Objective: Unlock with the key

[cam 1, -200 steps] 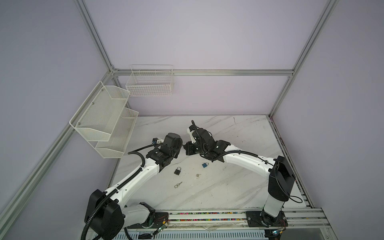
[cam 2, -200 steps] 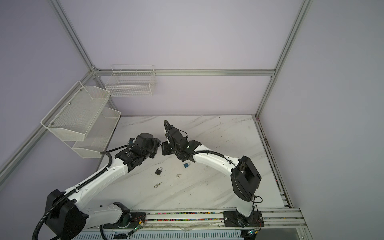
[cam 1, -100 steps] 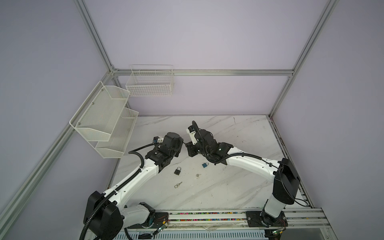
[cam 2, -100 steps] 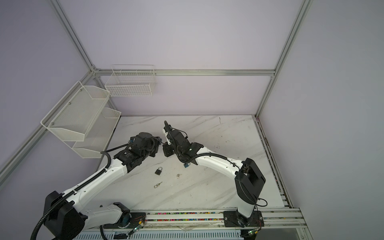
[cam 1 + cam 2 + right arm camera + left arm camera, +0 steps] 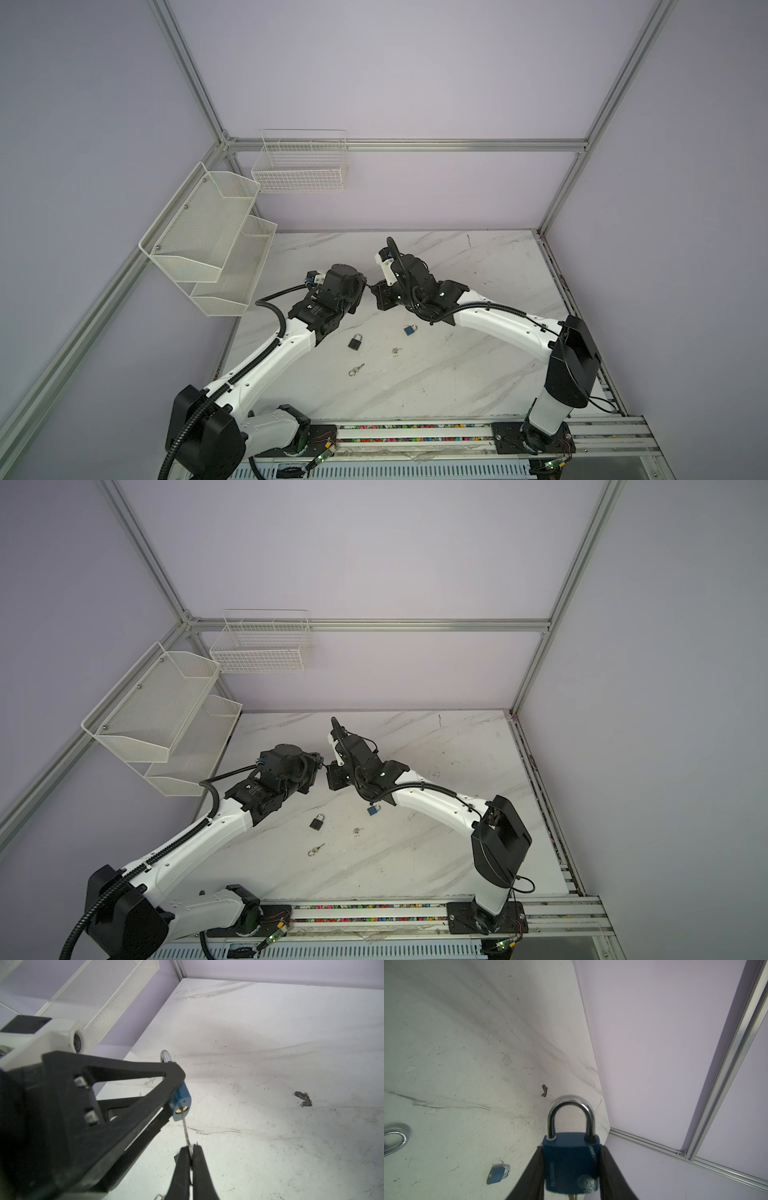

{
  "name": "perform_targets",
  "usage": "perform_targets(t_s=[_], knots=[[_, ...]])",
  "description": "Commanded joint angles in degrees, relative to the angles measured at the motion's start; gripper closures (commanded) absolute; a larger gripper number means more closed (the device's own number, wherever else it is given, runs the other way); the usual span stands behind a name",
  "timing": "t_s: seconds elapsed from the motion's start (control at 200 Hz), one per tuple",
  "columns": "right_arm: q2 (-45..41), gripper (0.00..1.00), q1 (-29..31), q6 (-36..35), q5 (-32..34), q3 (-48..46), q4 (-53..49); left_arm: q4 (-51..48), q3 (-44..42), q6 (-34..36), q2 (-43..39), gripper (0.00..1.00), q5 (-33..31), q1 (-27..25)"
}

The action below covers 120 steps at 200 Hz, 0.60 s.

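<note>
Two grips: left jaws clamp blue padlock (image 5: 571, 1165), right jaws pinch its inserted key (image 5: 186, 1126).

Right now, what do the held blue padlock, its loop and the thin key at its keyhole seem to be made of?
Padlock body: probably metal under matte blue paint; a scuffed, worn patch shows on its face.
Loop: polished steel by the look, bright with sharp highlights.
Key: thin bare silvery metal, possibly steel; too slim to say more.
</note>
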Motion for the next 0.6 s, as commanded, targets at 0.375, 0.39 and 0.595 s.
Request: perform_targets(t_s=[0.375,0.39,0.595], knots=[[-0.21,1.0,2.05,-1.9,7.59,3.57,-2.23,-1.06,-0.3,1.51,-4.8,0.96,6.09,1.4],[-0.09,1.0,2.13,-1.55,7.27,3.56,-2.09,-0.86,-0.31,1.47,-4.76,0.96,6.18,1.4],[1.46,1.0,2.39,4.96,-0.44,4.48,1.1,0.12,0.72,1.76,-3.94,0.96,8.75,1.19]])
